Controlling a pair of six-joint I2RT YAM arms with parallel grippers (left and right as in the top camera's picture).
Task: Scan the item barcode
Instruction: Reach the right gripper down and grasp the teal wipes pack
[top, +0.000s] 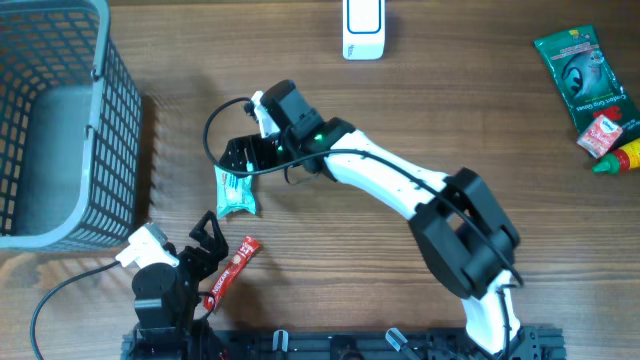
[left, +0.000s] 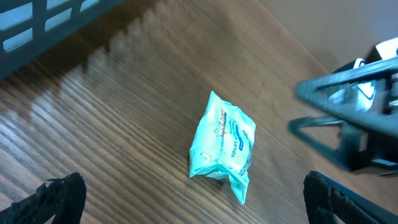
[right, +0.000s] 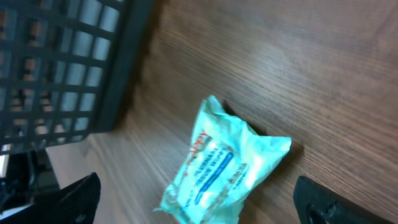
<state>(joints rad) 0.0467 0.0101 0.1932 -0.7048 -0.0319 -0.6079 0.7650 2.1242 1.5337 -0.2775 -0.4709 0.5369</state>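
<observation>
We saw right claw (top: 238, 160) wide open, empty, over teal packet (top: 236, 193) lying on worktop (top: 420, 90); left claw (top: 205, 240) likewise open, empty, nearby.

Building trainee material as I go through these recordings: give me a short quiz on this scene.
1. True or false: the right fingers are shut on the teal packet.
2. The grey basket sits on which side of the table? A left, B right, C centre.
3. What colour is the sachet beside the left fingers?
Key: 1 false, they stand open; 2 A; 3 red.
</observation>
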